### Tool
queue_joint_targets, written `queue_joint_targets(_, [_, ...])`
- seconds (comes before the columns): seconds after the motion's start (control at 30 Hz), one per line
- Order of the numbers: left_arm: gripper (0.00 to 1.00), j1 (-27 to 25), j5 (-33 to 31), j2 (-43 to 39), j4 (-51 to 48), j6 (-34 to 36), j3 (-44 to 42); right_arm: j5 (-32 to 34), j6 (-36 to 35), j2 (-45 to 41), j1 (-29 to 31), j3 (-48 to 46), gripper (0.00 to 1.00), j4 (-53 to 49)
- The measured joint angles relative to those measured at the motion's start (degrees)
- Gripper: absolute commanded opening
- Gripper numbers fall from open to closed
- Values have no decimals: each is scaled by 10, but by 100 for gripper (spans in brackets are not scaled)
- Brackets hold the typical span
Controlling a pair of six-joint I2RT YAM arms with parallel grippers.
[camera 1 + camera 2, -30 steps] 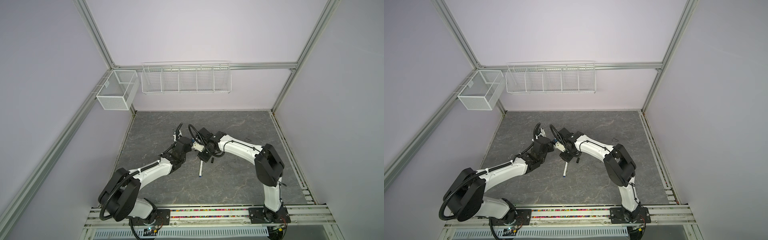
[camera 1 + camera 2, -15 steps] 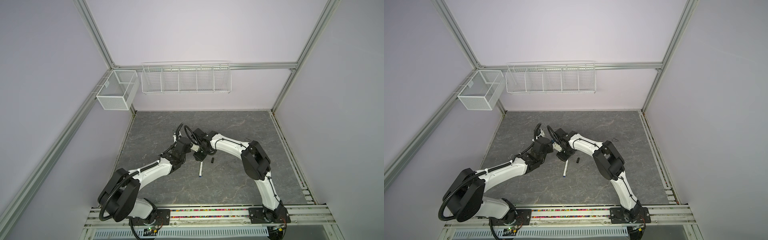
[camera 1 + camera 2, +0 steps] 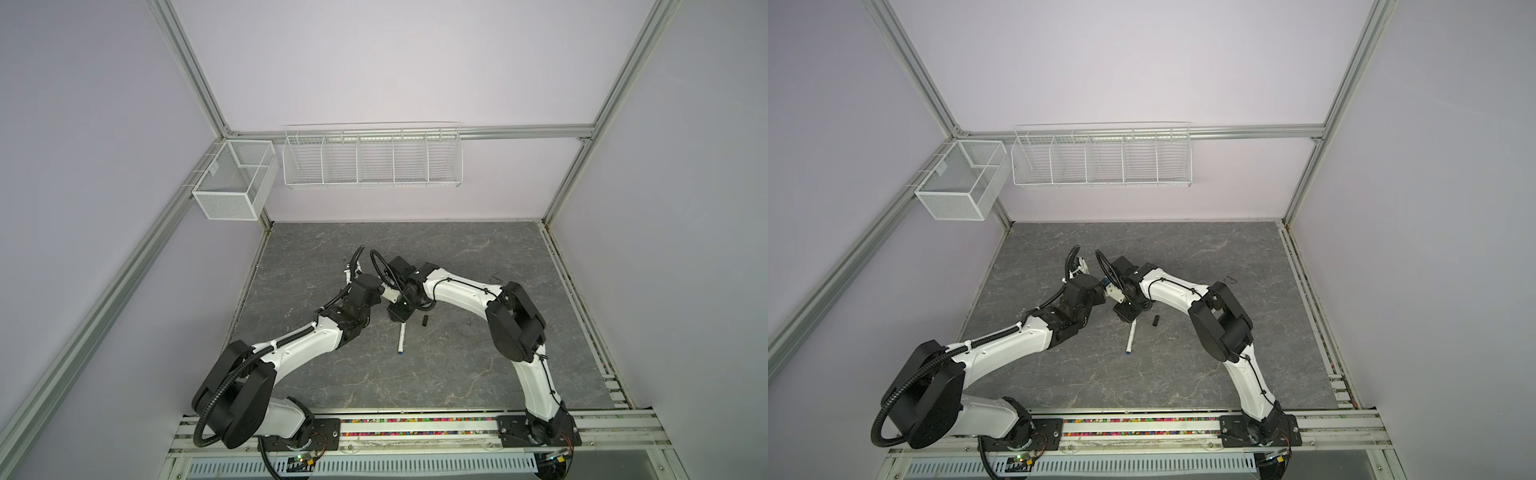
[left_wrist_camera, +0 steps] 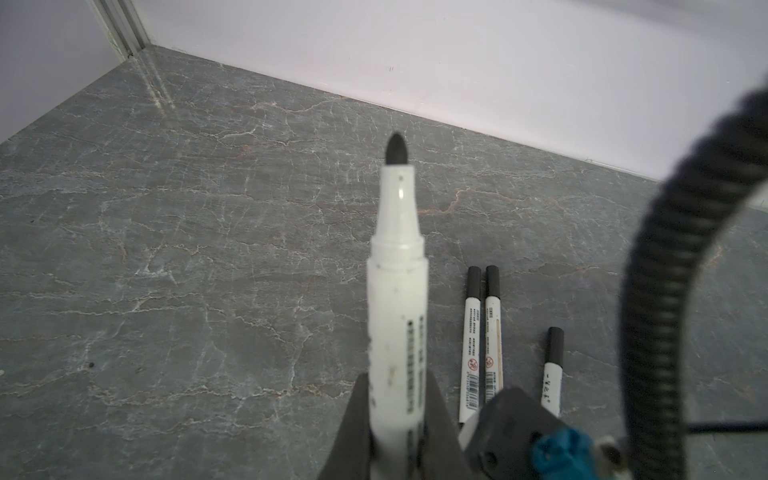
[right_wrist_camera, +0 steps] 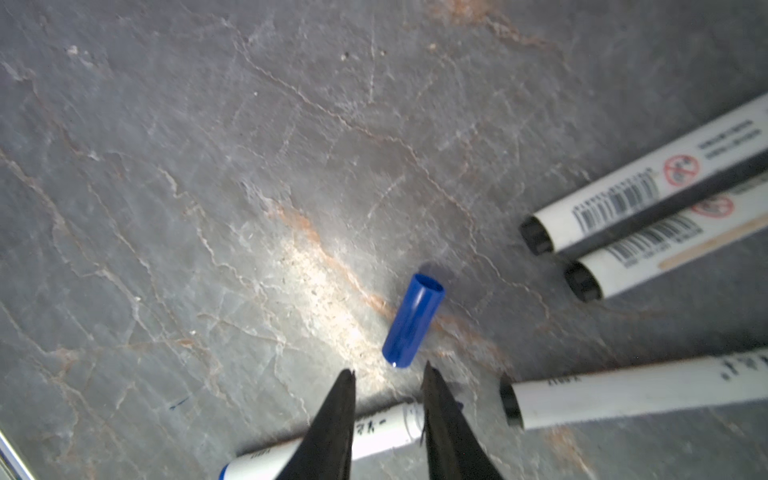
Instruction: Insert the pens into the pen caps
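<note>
Grey slab: blue cap just beyond right tool (jaws parted)

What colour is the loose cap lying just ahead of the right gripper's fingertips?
Blue. The cap shows best in the right wrist view.

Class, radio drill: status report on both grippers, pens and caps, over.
Left gripper shut on uncapped black-tipped pen. Right gripper open beside loose blue cap. Blue pen lies under right jaws. Black cap loose on table.
</note>
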Motion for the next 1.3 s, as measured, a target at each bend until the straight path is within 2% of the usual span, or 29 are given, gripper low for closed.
queue_joint_targets(0.2, [0,0,0,0,0,0,0,47,46,-116,-29,-87,43,32])
queue_joint_targets(0.3, [0,0,0,0,2,0,0,66,72,-141,-56,-117,46,33])
queue_joint_targets(0.5, [0,0,1,1,10,0,0,75,96,-99,-66,-131,51,11])
queue_joint_targets(0.73, [0,0,3,1,11,0,0,67,104,-69,-63,-131,49,-10])
queue_joint_targets(0.9, [0,0,5,1,11,0,0,66,106,-52,-62,-124,44,-25])
queue_joint_targets(1.03, [0,0,5,1,12,0,0,75,109,-46,-61,-115,35,-33])
queue_joint_targets(1.23, [0,0,11,1,15,0,0,95,111,-34,-58,-97,12,-48])
queue_joint_targets(1.3, [0,0,19,1,19,4,-1,94,112,-33,-58,-94,10,-47])
